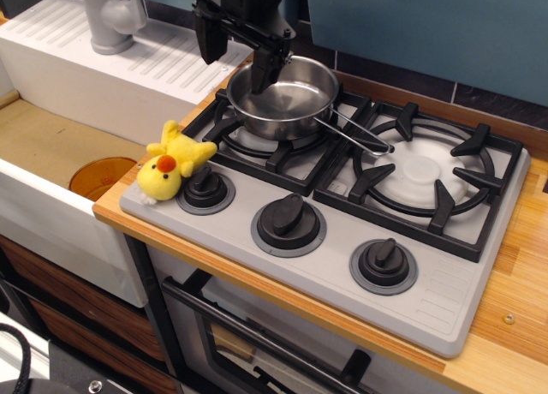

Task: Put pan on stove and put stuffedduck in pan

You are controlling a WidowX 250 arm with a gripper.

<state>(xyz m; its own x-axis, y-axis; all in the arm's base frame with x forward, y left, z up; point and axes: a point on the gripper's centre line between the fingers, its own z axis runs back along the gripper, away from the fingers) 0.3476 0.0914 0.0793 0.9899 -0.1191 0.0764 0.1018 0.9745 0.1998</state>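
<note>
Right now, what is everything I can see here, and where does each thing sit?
pan: one, shiny steel, wire handle, on the left burner grate.
stuffedduck: one, yellow with orange-red beak, at the stove's left front corner, beside the left knob.
stove: one, grey, two burners with black grates, set in the wooden counter.
knobs: three, black, along the stove's front.
sink: one, white, left of the stove.
orange disc: one, in the sink basin.
faucet: one, grey, behind the sink.
gripper: one, black, open, above the pan's left rim, holding nothing.
</note>
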